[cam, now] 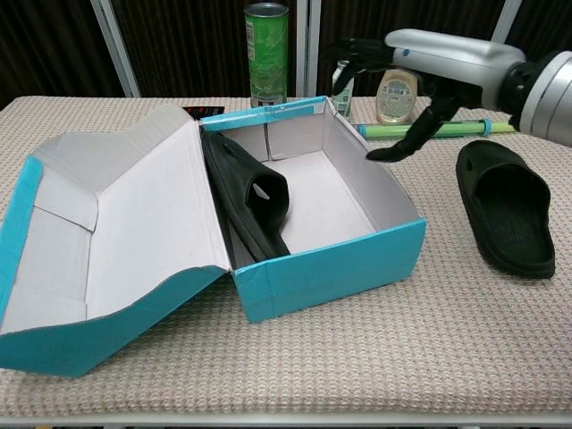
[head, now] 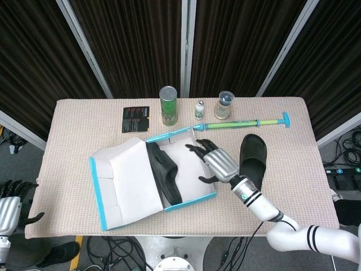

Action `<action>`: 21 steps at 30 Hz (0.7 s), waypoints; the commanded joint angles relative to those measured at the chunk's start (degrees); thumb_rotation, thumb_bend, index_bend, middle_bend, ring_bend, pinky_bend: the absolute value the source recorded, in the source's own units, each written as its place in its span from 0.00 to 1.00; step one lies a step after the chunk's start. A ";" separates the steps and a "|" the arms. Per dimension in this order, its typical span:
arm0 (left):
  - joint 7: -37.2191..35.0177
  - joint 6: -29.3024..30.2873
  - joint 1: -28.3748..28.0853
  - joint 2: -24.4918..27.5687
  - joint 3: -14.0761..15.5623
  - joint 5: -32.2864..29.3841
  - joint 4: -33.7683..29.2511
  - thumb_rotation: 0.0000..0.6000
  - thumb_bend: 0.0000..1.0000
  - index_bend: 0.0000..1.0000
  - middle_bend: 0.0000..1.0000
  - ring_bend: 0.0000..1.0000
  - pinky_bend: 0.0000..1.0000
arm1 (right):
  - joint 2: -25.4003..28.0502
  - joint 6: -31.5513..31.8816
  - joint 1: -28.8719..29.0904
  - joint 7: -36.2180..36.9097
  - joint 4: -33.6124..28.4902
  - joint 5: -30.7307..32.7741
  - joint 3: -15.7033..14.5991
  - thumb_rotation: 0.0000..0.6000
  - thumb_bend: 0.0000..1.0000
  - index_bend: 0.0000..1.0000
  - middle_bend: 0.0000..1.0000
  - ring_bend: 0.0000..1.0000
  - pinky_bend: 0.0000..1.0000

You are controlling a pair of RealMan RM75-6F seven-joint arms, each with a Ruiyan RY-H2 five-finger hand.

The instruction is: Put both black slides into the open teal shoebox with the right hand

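One robot hand is doing the work here: the right robot hand (head: 213,162) hovers above the right wall of the teal shoebox (head: 192,204), fingers (cam: 399,146) spread and holding nothing. In the chest view it sits up high over the box's far right corner, with the dark fingertips pointing down and left.

Inside the box, one black slide (cam: 253,204) stands on its edge, leaning against the left wall by the lid hinge. The white lid (head: 127,183) is flopped open to the left. The other black slide (head: 252,164) lies flat on the tabletop (head: 73,152) just right of the box, sole down, close under the right forearm.

Behind the box there's a row of stuff: a green can (head: 168,105), a small white bottle (head: 199,109), and a bottle with a clear cap (head: 224,105). A long green and teal pump-like tube (head: 243,123) lies across the back, between those bottles and the loose slide. A black card (head: 136,119) lies flat at the back left.

The left robot hand (head: 10,206) is way off the lower left edge, below the tabletop, fingers apart and empty.
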 commanded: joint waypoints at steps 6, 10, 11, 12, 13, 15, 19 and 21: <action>0.13 -0.58 -0.57 -0.14 -0.10 0.11 0.21 1.00 0.06 0.27 0.21 0.11 0.07 | 3.33 1.73 -0.74 -28.48 3.65 29.98 0.10 1.00 0.06 0.03 0.16 0.00 0.06; 0.33 -0.89 -0.82 -0.14 -0.11 0.10 0.15 1.00 0.06 0.27 0.21 0.11 0.07 | 2.37 0.58 1.49 -35.16 6.40 38.03 -0.67 1.00 0.05 0.03 0.13 0.00 0.06; 0.44 -0.99 -0.86 -0.13 -0.06 0.09 0.11 1.00 0.06 0.27 0.21 0.11 0.07 | 1.85 0.25 2.25 -36.91 7.34 40.36 -0.81 1.00 0.05 0.03 0.13 0.00 0.05; 0.51 -1.05 -0.89 -0.12 -0.04 0.07 0.10 1.00 0.06 0.27 0.21 0.11 0.07 | 1.46 -0.12 2.84 -38.15 8.03 42.17 -0.90 1.00 0.05 0.03 0.12 0.00 0.05; 0.55 -1.09 -0.90 -0.12 -0.03 0.05 0.08 1.00 0.06 0.27 0.21 0.11 0.07 | 1.16 -0.60 3.47 -39.45 8.61 44.11 -1.03 1.00 0.05 0.03 0.12 0.00 0.04; 0.62 -1.15 -0.91 -0.12 -0.02 -0.06 0.04 1.00 0.06 0.27 0.21 0.11 0.07 | 0.67 -1.51 5.05 -42.58 9.60 48.37 -1.43 1.00 0.05 0.03 0.11 0.00 0.03; 0.64 -1.47 -0.93 -0.12 0.03 -0.40 0.13 1.00 0.06 0.27 0.21 0.11 0.07 | -0.07 -2.59 7.92 -47.95 10.78 55.09 -2.44 1.00 0.05 0.02 0.10 0.00 0.01; 0.68 -1.80 -1.08 -0.07 0.05 -0.52 0.12 1.00 0.06 0.27 0.21 0.11 0.07 | -0.49 -3.15 9.64 -50.76 11.19 58.43 -2.98 1.00 0.05 0.02 0.10 0.00 0.00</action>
